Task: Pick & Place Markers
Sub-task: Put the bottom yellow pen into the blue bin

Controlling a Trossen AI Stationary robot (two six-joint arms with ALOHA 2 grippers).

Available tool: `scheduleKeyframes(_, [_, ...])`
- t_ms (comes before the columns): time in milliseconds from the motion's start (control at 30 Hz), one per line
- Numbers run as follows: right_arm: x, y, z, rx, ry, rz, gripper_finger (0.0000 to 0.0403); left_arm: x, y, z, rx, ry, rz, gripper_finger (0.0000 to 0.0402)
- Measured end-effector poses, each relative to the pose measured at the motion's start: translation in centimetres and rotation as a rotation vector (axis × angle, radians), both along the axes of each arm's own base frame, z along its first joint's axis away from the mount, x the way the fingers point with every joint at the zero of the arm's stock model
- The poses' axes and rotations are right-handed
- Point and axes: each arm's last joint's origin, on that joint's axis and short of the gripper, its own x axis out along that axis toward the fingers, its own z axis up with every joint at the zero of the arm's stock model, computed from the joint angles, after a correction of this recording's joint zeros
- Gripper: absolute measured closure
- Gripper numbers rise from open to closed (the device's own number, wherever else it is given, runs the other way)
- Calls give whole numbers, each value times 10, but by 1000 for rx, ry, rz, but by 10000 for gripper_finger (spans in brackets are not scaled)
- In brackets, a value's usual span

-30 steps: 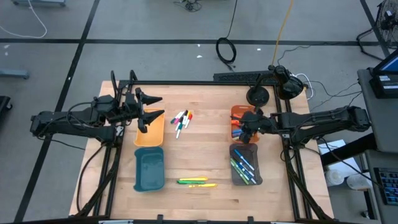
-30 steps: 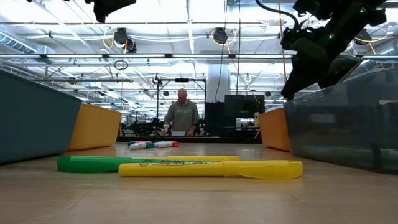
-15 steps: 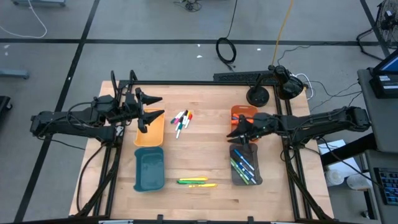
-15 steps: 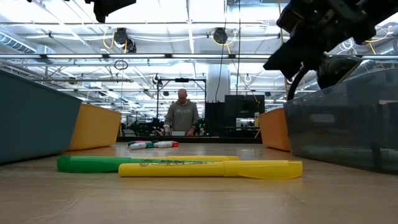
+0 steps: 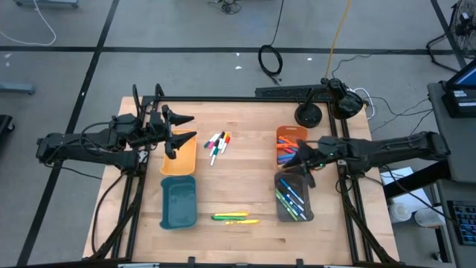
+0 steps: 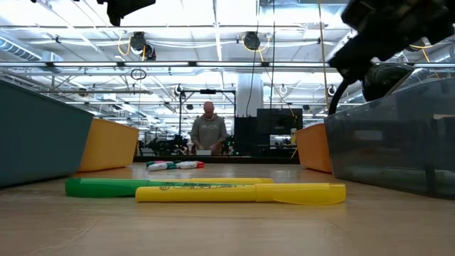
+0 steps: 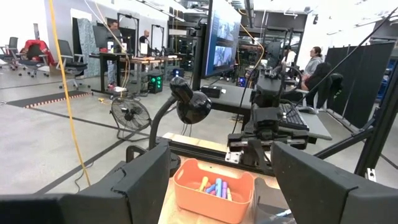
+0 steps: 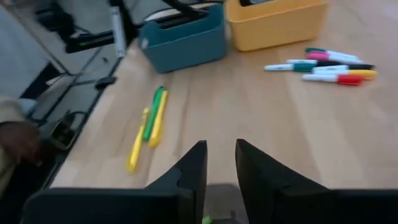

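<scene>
- Two arms are showing: the left gripper point(image 5: 181, 132) is hanging spread wide over the yellow tray point(image 5: 178, 162), seemingly waiting.
- Working side: the right gripper point(image 5: 296, 161) is hovering where the orange tray point(image 5: 280, 134) meets the grey tray point(image 5: 281, 212), fingers narrowed to a slim gap, pinching nothing visible, probably finishing a drop.
- Sorted markers are lying in both trays under it; the teal tray point(image 5: 178, 202) is sitting well across.
- Loose thin markers point(image 5: 217, 145) are waiting between the grippers; green and yellow highlighters point(image 8: 149, 118) are lying near the teal tray, nothing blocking them.
</scene>
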Motion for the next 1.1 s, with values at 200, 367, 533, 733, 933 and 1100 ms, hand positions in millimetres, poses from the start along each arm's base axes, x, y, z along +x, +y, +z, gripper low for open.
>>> scheduleKeyframes(200, [-31,-1,-5,0,-122,-48,349,0,0,0,0,0,0,119])
scheduleKeyframes(367, [-55,-1,-5,11,-244,-53,357,0,0,0,0,0,0,119])
scheduleKeyframes(533, [-74,-3,-5,-30,-388,-101,364,0,0,0,0,0,-1,119])
scheduleKeyframes(733, [-84,-4,-25,-64,-464,-124,379,0,0,0,0,0,0,119])
scheduleKeyframes(933, [-83,-4,-34,-103,-523,-109,398,0,0,0,0,0,0,119])
scheduleKeyframes(1100, [-80,-4,-42,-135,-591,-112,402,0,0,0,0,0,0,119])
